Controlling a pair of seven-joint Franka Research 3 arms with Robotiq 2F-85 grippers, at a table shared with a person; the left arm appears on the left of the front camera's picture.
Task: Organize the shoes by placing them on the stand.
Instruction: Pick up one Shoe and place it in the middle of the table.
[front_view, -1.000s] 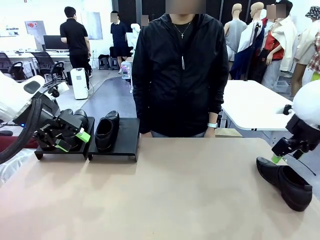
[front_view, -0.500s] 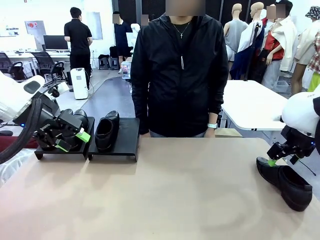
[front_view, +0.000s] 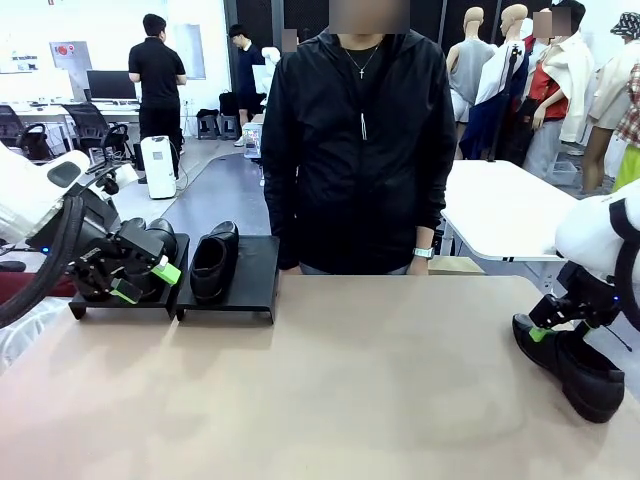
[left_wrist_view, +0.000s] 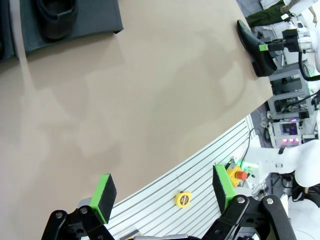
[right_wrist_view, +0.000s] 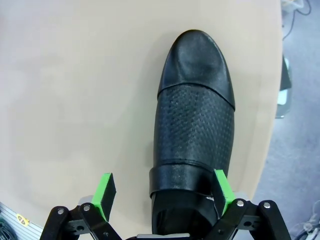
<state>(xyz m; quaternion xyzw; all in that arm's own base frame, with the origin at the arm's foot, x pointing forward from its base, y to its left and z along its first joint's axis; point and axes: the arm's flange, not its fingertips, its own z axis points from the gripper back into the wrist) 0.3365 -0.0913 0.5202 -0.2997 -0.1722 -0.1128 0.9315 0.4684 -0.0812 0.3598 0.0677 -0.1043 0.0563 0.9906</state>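
Glossy black shoe (right_wrist_view: 194, 125) with smooth toe cap and tiny perforated dot texture over the vamp, on tan tabletop (front_view: 350, 390); matte black stand (front_view: 245, 275) holding another black shoe (front_view: 212, 262); black grippers, left gripper (left_wrist_view: 165, 192) and right gripper (right_wrist_view: 164, 192), with bright green pads; white arms; person (front_view: 358, 140) in black jacket

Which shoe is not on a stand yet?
The shoe lying on the bare table at its right edge, under the open right gripper. The other shoes, like the one on the right stand, already sit on stands at far left.
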